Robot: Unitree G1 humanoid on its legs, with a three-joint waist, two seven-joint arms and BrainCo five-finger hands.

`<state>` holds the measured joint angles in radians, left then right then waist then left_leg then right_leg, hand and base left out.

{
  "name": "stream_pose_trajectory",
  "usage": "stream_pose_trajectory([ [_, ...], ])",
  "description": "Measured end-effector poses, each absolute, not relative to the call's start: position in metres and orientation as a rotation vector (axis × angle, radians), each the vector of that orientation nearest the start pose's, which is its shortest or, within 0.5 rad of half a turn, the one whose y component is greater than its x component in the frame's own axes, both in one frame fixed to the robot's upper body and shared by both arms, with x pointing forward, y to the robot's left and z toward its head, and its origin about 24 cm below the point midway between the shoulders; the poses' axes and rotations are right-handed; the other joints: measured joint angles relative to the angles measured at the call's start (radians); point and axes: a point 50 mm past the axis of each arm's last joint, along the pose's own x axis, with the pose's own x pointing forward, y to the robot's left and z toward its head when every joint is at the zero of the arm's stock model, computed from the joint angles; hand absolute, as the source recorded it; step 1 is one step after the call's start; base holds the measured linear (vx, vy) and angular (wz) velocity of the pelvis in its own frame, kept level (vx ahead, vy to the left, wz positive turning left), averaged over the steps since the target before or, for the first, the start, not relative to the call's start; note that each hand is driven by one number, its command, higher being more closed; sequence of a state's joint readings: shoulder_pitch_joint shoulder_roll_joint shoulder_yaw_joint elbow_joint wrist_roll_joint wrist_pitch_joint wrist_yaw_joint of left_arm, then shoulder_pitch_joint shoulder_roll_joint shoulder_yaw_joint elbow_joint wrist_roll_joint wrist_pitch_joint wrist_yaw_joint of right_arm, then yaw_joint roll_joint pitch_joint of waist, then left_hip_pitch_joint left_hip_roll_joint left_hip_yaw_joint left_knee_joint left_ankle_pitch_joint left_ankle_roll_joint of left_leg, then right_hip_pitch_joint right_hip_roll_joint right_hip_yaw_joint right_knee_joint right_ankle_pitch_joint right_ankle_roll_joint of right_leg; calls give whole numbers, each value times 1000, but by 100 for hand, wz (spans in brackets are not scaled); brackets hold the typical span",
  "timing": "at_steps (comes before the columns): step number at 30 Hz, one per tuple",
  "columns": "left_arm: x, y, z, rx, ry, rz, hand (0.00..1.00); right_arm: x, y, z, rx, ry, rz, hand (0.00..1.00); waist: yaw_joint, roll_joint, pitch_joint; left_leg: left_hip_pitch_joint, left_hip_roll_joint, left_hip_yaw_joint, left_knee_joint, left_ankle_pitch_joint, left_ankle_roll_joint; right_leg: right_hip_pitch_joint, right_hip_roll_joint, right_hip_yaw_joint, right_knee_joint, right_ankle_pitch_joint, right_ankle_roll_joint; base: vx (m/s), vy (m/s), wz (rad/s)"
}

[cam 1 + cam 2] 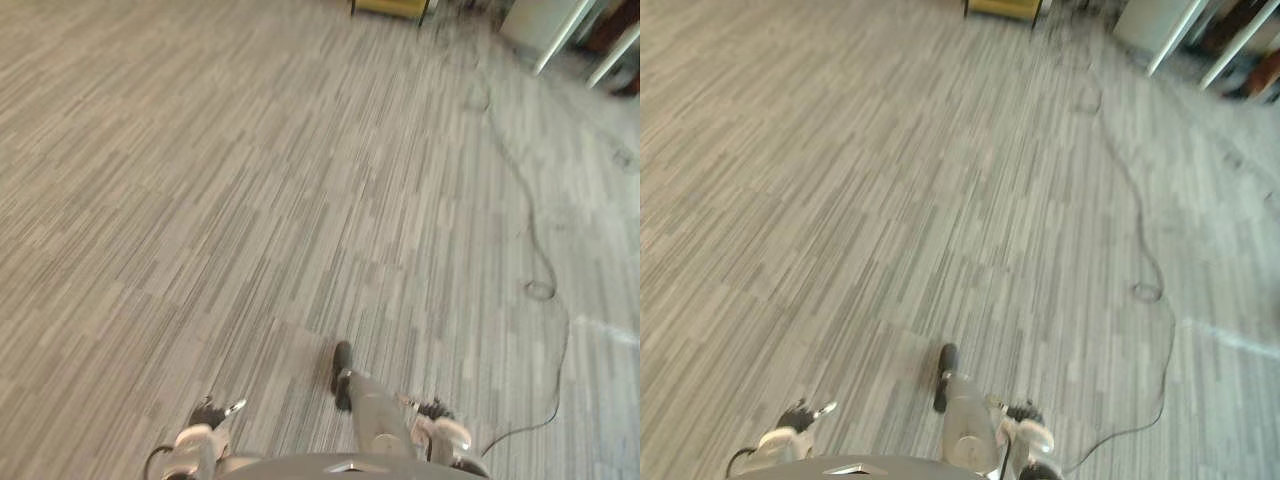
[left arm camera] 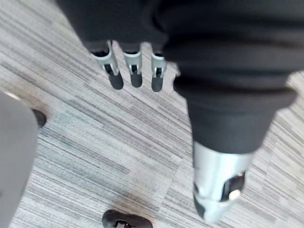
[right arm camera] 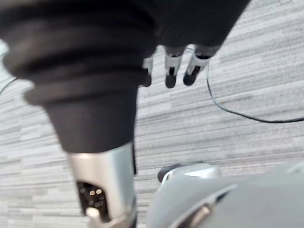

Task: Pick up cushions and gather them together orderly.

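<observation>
The left hand (image 2: 135, 66) hangs over the grey striped carpet floor (image 1: 250, 200), at about 7 o'clock in the head views. Its fingers (image 2: 115, 78) are nearly straight and point down to the floor, the thumb (image 2: 216, 190) stands apart from them, and the hand holds nothing. The right hand (image 3: 171, 71) hangs at about 5 o'clock in the same way: fingers relaxed and almost straight, thumb (image 3: 102, 190) apart, nothing in its hold. Neither hand touches the floor. At 12 o'clock, at the far edge, stands a yellow piece of furniture (image 1: 392, 7) on dark legs. At 1 o'clock, near it, are white panels and white legs (image 1: 560, 35). Where the cushions lie I cannot tell.
</observation>
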<state>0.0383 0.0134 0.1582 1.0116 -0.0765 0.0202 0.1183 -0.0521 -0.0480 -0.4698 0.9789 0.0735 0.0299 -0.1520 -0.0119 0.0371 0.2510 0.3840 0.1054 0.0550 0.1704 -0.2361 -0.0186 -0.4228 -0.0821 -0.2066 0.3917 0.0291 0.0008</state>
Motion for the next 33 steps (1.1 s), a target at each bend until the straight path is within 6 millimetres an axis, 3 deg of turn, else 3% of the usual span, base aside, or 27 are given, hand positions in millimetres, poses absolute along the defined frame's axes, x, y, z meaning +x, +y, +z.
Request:
stream_pose_trajectory([
  [3, 113, 176, -158, -105, 1076, 313, 0, 129, -237, -142, 203, 958, -640, 0, -5, 25, -11, -38, 49, -53, 196, 79, -69, 73, 21, -43, 48, -79, -18, 522, -161, 20],
  [4, 114, 176, -158, -109, 1068, 313, 0, 123, -238, -143, 200, 964, -645, 0, -8, 27, -12, -82, 63, -78, 314, 147, -80, 113, 22, -64, 57, -106, -24, 420, -83, 39],
  [5, 117, 175, -156, -121, 1055, 320, 0, 118, -238, -144, 196, 971, -649, 0, -12, 26, -13, -142, 67, -96, 439, 263, -129, 158, 20, -81, 48, -133, -23, 520, -96, 39],
  [7, 119, 176, -156, -128, 1048, 323, 0, 115, -239, -144, 179, 969, -646, 0, -9, 34, -13, -266, 98, -83, 673, 418, -175, 237, 26, -88, -4, -172, -33, 392, -46, 29],
  [9, 124, 176, -153, -135, 1023, 319, 0, 111, -241, -144, 181, 974, -661, 0, 10, 45, -2, -426, 157, 21, 945, 223, -77, 355, 45, -83, -63, -203, -30, 461, -18, 14],
  [10, 126, 177, -152, -129, 1012, 316, 0, 110, -240, -145, 190, 982, -662, 0, 19, 40, 1, -487, 158, 65, 963, 142, -46, 422, 43, -83, -106, -213, -21, 449, 20, 8],
  [11, 127, 178, -151, -126, 1008, 313, 0, 110, -240, -145, 195, 987, -663, 0, 25, 39, 0, -512, 155, 88, 956, 111, -38, 454, 40, -83, -127, -215, -17, 440, 62, -7],
  [12, 132, 178, -148, -113, 983, 301, 0, 106, -236, -149, 210, 1013, -664, 0, 46, 36, -2, -586, 154, 174, 859, 31, -24, 519, 19, -83, -162, -217, 0, 441, 88, -25],
  [14, 135, 180, -146, -107, 965, 298, 0, 107, -232, -149, 232, 1014, -664, 0, 54, 35, -2, -645, 141, 240, 668, 2, -10, 566, -5, -75, -185, -235, 38, 426, 145, -20],
  [15, 137, 179, -145, -108, 958, 297, 0, 109, -229, -150, 243, 1012, -660, 0, 54, 33, -4, -679, 114, 254, 483, 14, -13, 597, -25, -75, -202, -255, 68, 620, 280, -11],
  [16, 138, 179, -145, -116, 950, 301, 0, 105, -229, -151, 252, 1018, -673, 0, 68, 23, -4, -675, 63, 240, 263, 170, -10, 635, -55, -56, -216, -283, 104, 425, 208, -18],
  [17, 138, 178, -144, -112, 948, 298, 0, 104, -228, -151, 252, 1025, -672, 0, 78, 9, -11, -658, 37, 248, 240, 196, 29, 651, -61, -34, -235, -290, 103, 688, 266, -9],
  [18, 140, 181, -143, -90, 941, 291, 0, 104, -221, -153, 257, 1036, -650, 0, 77, -5, -35, -667, 19, 257, 255, 157, 11, 660, -60, 9, -272, -287, 74, 578, 145, -3],
  [19, 142, 183, -142, -88, 930, 295, 0, 107, -220, -152, 251, 1035, -642, 0, 78, -7, -33, -700, 45, 249, 361, 107, 36, 675, -9, 55, -315, -203, 25, 688, 173, -2],
  [21, 148, 188, -139, -77, 913, 298, 0, 113, -219, -151, 254, 1025, -635, 0, 98, -10, -29, -734, 81, 246, 487, 89, 34, 705, -9, 83, -334, -151, 44, 371, 132, -19],
  [22, 151, 194, -138, -65, 903, 309, 0, 119, -215, -151, 268, 1016, -627, 0, 109, -41, -36, -760, 50, 233, 492, 45, 28, 724, -48, 122, -322, -144, 53, 343, 206, -18],
  [23, 144, 192, -141, -58, 930, 303, 0, 112, -218, -153, 259, 1033, -635, 0, 101, -56, -74, -722, 6, 194, 327, 82, 43, 717, -64, 145, -282, -166, 89, 308, 201, -15],
  [24, 141, 191, -142, -68, 938, 306, 0, 111, -216, -153, 259, 1036, -628, 0, 97, -72, -82, -714, -12, 204, 346, 70, 75, 704, -80, 155, -228, -188, 119, 505, 236, -5],
  [25, 137, 196, -144, -37, 959, 300, 0, 110, -214, -154, 253, 1043, -610, 0, 88, -98, -102, -681, -58, 228, 350, 7, 82, 584, -137, 206, 64, -226, 177, 547, 200, -4],
  [26, 137, 196, -145, -28, 969, 290, 0, 109, -212, -155, 251, 1058, -604, 0, 87, -107, -103, -644, -69, 251, 347, -17, 83, 488, -146, 269, 281, -166, 231, 465, 153, -5],
  [27, 135, 197, -146, -21, 976, 287, 0, 108, -211, -156, 246, 1068, -597, 0, 87, -106, -99, -614, -76, 258, 340, -31, 83, 439, -146, 291, 395, -122, 273, 396, 112, -19],
  [28, 134, 197, -147, -6, 989, 278, 0, 104, -209, -158, 238, 1088, -587, 0, 83, -95, -89, -547, -83, 268, 318, -37, 89, 379, -148, 288, 569, -79, 289, 459, 131, -11],
  [29, 126, 195, -150, 20, 1021, 251, 0, 103, -213, -158, 233, 1081, -597, 0, 59, -75, -80, -431, -104, 273, 247, -38, 93, 314, -172, 191, 730, -86, 253, 724, 180, -14],
  [30, 124, 192, -151, 34, 1033, 228, 0, 107, -217, -155, 210, 1063, -591, 0, 48, -65, -78, -329, -115, 272, 158, -37, 93, 256, -183, 87, 769, -135, 165, 602, 134, -9],
  [31, 124, 191, -151, 37, 1037, 222, 0, 107, -217, -155, 209, 1060, -591, 0, 45, -64, -78, -300, -116, 272, 128, -37, 92, 238, -183, 52, 757, -159, 139, 425, 60, -13],
  [32, 122, 191, -153, 39, 1053, 217, 0, 108, -219, -154, 212, 1049, -598, 0, 44, -59, -73, -241, -115, 272, 79, -35, 89, 210, -172, -12, 687, -217, 111, 413, -7, 0],
  [33, 123, 189, -154, 44, 1058, 207, 0, 108, -223, -153, 213, 1042, -614, 0, 33, -50, -69, -173, -105, 261, 28, -34, 88, 177, -138, -98, 497, -274, 77, 500, -53, 20],
])
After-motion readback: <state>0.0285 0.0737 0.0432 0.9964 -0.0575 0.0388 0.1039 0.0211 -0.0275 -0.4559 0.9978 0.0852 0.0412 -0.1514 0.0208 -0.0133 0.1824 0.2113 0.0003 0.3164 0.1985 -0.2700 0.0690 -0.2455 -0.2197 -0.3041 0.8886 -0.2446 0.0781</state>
